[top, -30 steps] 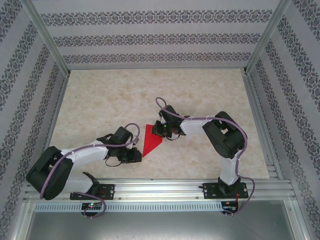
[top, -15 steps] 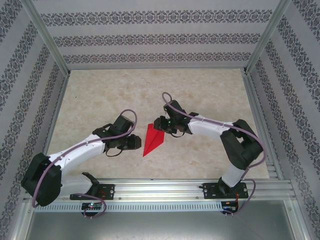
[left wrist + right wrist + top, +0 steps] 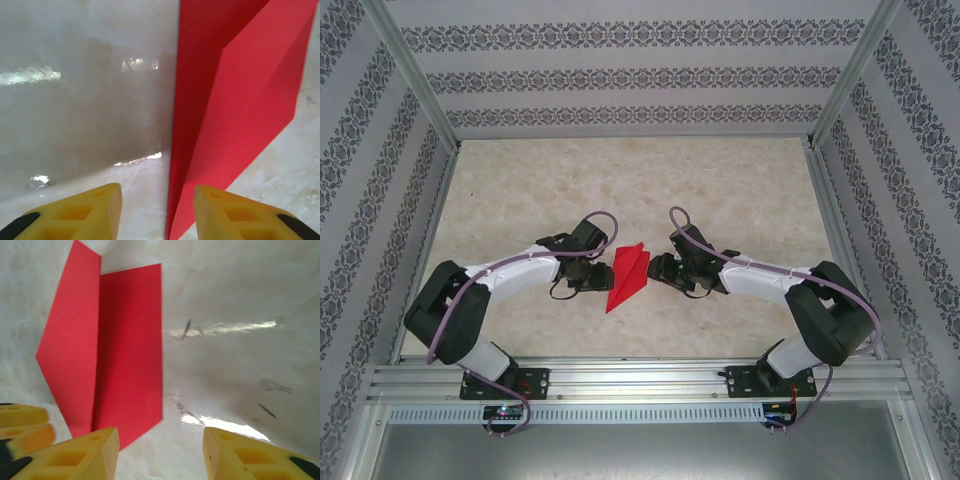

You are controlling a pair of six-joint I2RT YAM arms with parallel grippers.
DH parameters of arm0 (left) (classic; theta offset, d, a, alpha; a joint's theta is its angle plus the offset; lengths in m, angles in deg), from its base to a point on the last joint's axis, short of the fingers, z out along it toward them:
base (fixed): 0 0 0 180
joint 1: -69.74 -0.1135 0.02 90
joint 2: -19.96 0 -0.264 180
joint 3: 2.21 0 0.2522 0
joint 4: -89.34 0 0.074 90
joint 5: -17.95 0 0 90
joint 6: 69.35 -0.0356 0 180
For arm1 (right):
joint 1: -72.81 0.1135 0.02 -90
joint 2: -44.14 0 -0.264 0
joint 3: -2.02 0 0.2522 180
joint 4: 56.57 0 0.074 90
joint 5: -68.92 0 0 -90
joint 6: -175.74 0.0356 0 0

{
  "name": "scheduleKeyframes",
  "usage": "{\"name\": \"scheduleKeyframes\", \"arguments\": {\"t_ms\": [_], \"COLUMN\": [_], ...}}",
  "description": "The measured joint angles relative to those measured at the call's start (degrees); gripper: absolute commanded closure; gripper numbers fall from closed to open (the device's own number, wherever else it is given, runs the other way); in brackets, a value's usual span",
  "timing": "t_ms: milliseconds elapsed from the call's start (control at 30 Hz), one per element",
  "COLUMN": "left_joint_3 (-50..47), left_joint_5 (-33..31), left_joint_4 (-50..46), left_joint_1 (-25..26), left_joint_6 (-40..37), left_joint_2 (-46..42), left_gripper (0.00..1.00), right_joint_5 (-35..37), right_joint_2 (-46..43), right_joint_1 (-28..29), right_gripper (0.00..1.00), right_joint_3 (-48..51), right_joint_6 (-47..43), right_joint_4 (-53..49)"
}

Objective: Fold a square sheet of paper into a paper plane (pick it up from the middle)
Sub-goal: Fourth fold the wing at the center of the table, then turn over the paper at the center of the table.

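The square sheet of paper lies on the table folded into a narrow red paper plane (image 3: 627,277), nose toward the near edge, one flap raised along its centre crease. My left gripper (image 3: 601,276) sits just left of it, open. In the left wrist view the paper plane (image 3: 235,100) has its long edge running between the yellow fingertips (image 3: 90,210), which do not clamp it. My right gripper (image 3: 656,271) sits just right of it, open and holding nothing. In the right wrist view the paper plane (image 3: 115,355) lies ahead and left of the right gripper (image 3: 160,452).
The marbled table (image 3: 520,180) is fenced by aluminium rails and patterned walls (image 3: 640,80). The left gripper's yellow fingers (image 3: 22,425) show at the left edge of the right wrist view, close beside the paper.
My right gripper opened, let go of the paper and drew back to the right. My left gripper opened and moved away from the near edge, alongside the paper. The paper looks about as wide as before.
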Motion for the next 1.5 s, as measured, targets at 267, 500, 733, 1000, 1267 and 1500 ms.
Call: {"name": "scheduleKeyframes", "arguments": {"t_ms": [267, 500, 733, 1000, 1267, 1500], "left_joint_3": [0.9, 1.2, 1.2, 1.3, 1.3, 1.3], "left_joint_5": [1.1, 1.8, 2.6, 2.7, 2.7, 2.5], "left_joint_4": [0.0, 0.4, 0.4, 0.4, 0.4, 0.4], "left_joint_1": [0.0, 0.0, 0.0, 0.0, 0.0, 0.0], "left_joint_6": [-0.2, -0.2, -0.2, -0.9, -1.3, -1.3], "left_joint_2": [2.4, 3.9, 4.9, 4.9, 5.2, 5.2], "left_gripper": [0.61, 0.63, 0.65, 0.65, 0.67, 0.70], "right_joint_5": [-1.3, -1.3, -0.9, -0.3, 0.0, 0.0], "right_joint_2": [3.8, 4.8, 5.9, 8.5, 8.9, 9.0], "right_joint_1": [0.9, 2.3, 2.3, 2.6, 3.0, 3.0], "right_gripper": [0.52, 0.55, 0.59, 0.60, 0.61, 0.62], "right_joint_3": [-0.2, -0.9, -0.7, -0.7, -0.7, -0.7], "right_joint_6": [2.7, 3.8, 5.3, 6.0, 6.1, 6.7], "right_joint_4": [4.8, 6.1, 9.0, 9.6, 10.3, 10.4]}}
